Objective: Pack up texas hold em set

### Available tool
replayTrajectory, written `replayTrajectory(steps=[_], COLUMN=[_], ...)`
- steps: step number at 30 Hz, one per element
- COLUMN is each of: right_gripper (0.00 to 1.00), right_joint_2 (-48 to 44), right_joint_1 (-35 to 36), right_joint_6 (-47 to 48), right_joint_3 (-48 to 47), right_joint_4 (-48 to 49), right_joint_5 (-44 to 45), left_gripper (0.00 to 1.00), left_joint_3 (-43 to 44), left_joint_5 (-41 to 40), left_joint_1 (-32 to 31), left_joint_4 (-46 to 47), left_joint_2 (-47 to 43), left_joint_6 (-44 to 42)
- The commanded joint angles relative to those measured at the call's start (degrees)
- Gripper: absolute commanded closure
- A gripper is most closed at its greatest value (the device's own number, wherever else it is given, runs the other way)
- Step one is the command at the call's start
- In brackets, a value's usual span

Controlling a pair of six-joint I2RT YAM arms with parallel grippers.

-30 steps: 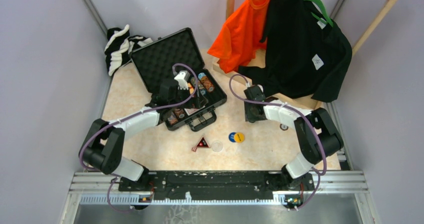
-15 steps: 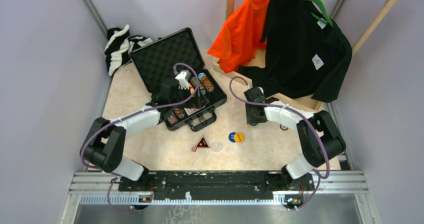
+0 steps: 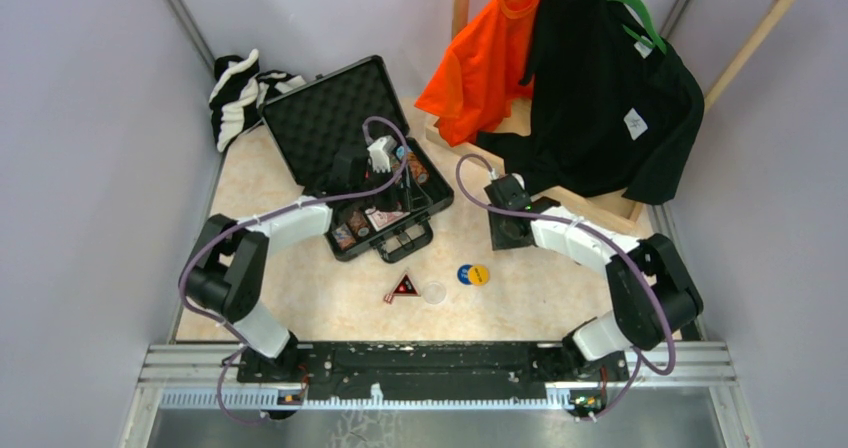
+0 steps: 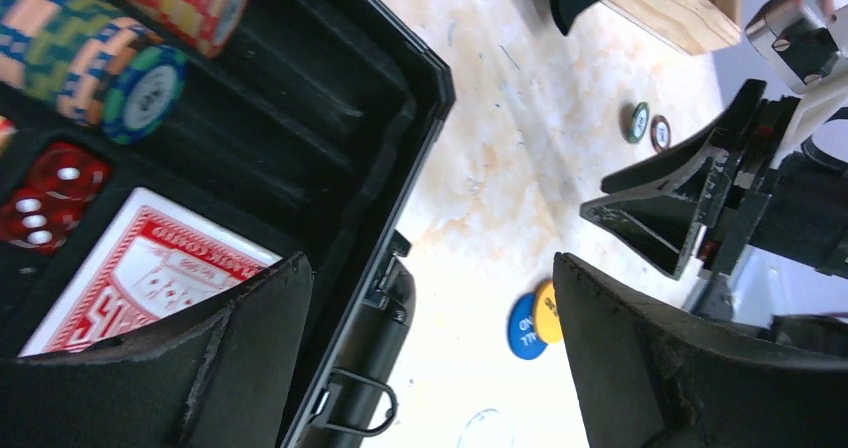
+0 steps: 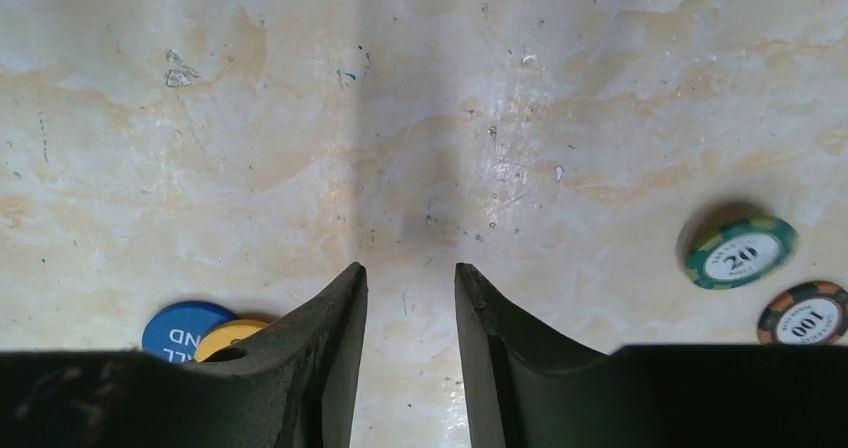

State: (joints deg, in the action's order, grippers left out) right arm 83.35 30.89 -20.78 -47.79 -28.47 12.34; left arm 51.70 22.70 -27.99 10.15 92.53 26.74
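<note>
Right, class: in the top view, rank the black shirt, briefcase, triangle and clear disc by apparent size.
1. black shirt
2. briefcase
3. triangle and clear disc: these look alike, so unranked.

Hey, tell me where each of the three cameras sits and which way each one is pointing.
Top external: above and behind the arm bases, looking down on the table, briefcase and both arms.
Left wrist: over the briefcase's corner, facing across to the right gripper; left gripper fingers show.
Right wrist: above the table, looking straight down; its own fingers show.
Shared: all three show the blue and yellow discs.
</note>
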Motion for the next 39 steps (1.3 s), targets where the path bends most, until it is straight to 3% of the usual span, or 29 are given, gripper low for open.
replayTrajectory(steps=[1,6,10,13,16,20,22,25,32,39], right_gripper=[0.61,0.43,0.40,0.39,0.25,0.19,0.23,0.39,0.61,0.66], right_joint_2=[-2.50,-2.85,-7.18,-12.20,-16.67,-17.58,-18.11,-18.61,-21.03,-16.51], right_joint_1=[0.83,-1.85,-9.57,-14.15,-19.52,-25.32,-28.06,-32.70,-40.82,-41.15], right_joint_6=[-0.86,-2.77,-6.69,-9.12,-11.97,-17.41,-20.58,-23.90,-25.70,-23.13], right_joint_3=[-3.01,-1.52,3.08,6.05,7.83,9.22,10.97,14.02,18.95,19.33], right_joint_4=[-0.71,1.02,5.55,5.52,3.90,1.55,1.96,3.87,6.15,8.16], right_joint_5=[2.23,3.54,2.06,7.59,8.00,7.59,6.40,4.37,3.54,3.96], left_gripper=[0.06,0.05,0.03,0.03,0.02,0.02,0.02,0.02,0.01,0.01], left_joint_3=[2.61,2.81,4.05,4.11,3.59,1.26,0.23,-0.51,-0.99,-1.34], left_joint_5=[8.01,5.83,2.47,0.58,-1.12,-1.33,-0.59,0.13,0.73,0.95], left_joint_1=[-0.21,-0.20,-0.23,-0.55,-0.75,-0.85,-0.84,-0.98,-0.94,-0.96], left_joint_4=[-0.63,-1.40,0.07,1.17,0.52,1.51,2.33,2.66,2.94,3.14], left_joint_2=[1.97,0.90,1.24,0.88,0.02,-0.76,-0.79,-0.82,-1.47,-1.48], left_joint_6=[3.16,1.77,3.69,3.60,2.64,2.14,2.33,2.29,2.18,1.98])
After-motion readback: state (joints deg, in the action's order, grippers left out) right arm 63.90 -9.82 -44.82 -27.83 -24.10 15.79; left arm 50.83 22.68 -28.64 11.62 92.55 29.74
